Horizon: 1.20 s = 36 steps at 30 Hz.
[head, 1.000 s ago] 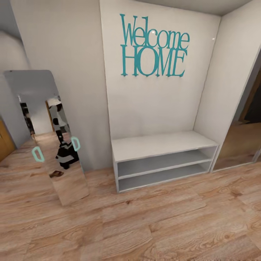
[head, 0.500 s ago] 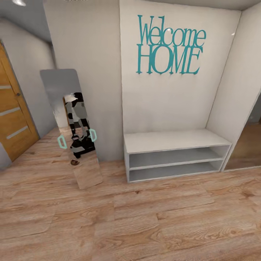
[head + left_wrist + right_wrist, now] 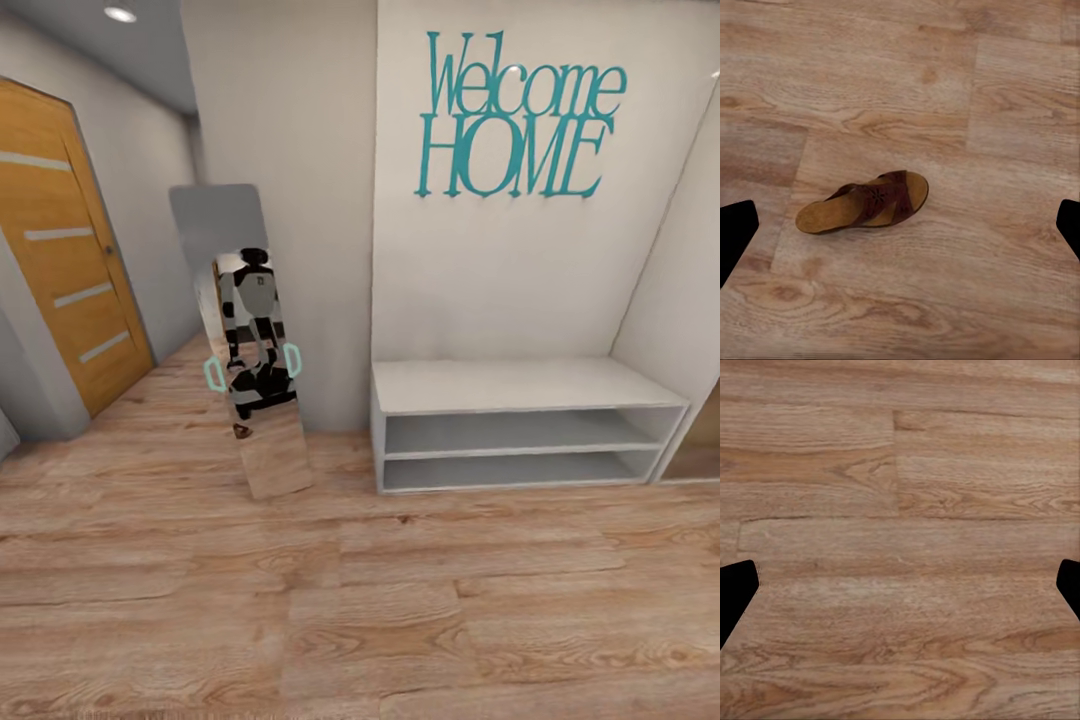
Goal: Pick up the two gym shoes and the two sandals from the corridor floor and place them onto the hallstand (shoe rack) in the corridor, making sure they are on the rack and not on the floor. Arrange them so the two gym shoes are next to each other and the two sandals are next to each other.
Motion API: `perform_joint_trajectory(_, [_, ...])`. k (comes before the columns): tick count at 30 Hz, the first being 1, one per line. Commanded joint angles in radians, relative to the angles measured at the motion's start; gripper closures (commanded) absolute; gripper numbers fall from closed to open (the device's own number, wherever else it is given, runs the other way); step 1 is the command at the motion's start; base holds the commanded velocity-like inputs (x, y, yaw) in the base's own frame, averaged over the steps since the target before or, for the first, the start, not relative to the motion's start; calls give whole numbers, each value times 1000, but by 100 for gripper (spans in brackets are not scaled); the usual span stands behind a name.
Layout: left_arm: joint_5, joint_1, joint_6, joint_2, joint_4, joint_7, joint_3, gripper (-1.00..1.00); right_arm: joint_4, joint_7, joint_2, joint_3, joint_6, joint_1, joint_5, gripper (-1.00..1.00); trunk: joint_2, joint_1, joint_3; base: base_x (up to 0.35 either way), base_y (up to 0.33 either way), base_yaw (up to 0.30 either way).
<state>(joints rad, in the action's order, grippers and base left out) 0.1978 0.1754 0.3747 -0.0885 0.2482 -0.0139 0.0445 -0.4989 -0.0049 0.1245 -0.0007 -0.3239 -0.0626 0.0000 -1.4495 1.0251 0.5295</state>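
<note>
- Facing a plain white two-bay bench (image 3: 520,385) under teal "Welcome HOME" lettering (image 3: 515,120), I judge it is the shoe rack.
- Light brown wood-plank floor (image 3: 400,600) lies under both arms.
- One dark brown leather sandal with tan footbed (image 3: 866,201) sits below my left gripper (image 3: 900,225), centred between spread fingers, long axis eight-to-two o'clock.
- My right gripper (image 3: 900,585), jaws apart, holds nothing; left is nearer.

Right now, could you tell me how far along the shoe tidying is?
Nothing looks done yet: the white bench under the Welcome HOME sign holds no shoes, and it lacks upper shelves, but it is the hallstand. Nothing is in hand: both grippers are open over the corridor floor, the left gripper above one sandal. All four shoes remain to be placed.
</note>
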Motion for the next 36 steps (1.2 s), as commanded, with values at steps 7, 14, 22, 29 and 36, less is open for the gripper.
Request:
perform_joint_trajectory(7, [3, 1, 3, 0, -1, -1, 3, -100, 1, -1, 0, 0, -2, 0, 0, -100, -1, 0, 8, -4, 0, 217])
perform_joint_trajectory(14, [8, 1, 3, 0, 0, -1, 3, -100, 2, -1, 0, 1, -2, 0, 0, -100, -1, 0, 15, -1, 0, 218])
perform_joint_trajectory(22, [11, 1, 3, 1, 1, -1, 4, -100, 2, -1, 0, 1, -2, 0, 0, -100, -1, 0, 24, 0, 0, 218])
perform_joint_trajectory(29, [11, 1, 3, 1, 4, -1, 3, -100, 2, -1, -1, 1, -2, 0, 0, -100, -1, 0, 31, 0, 0, 220])
perform_joint_trajectory(36, [10, 1, 3, 0, 5, -1, 2, -100, 2, -1, -1, 1, -1, 0, 0, -100, -1, 0, 38, 0, 0, 221])
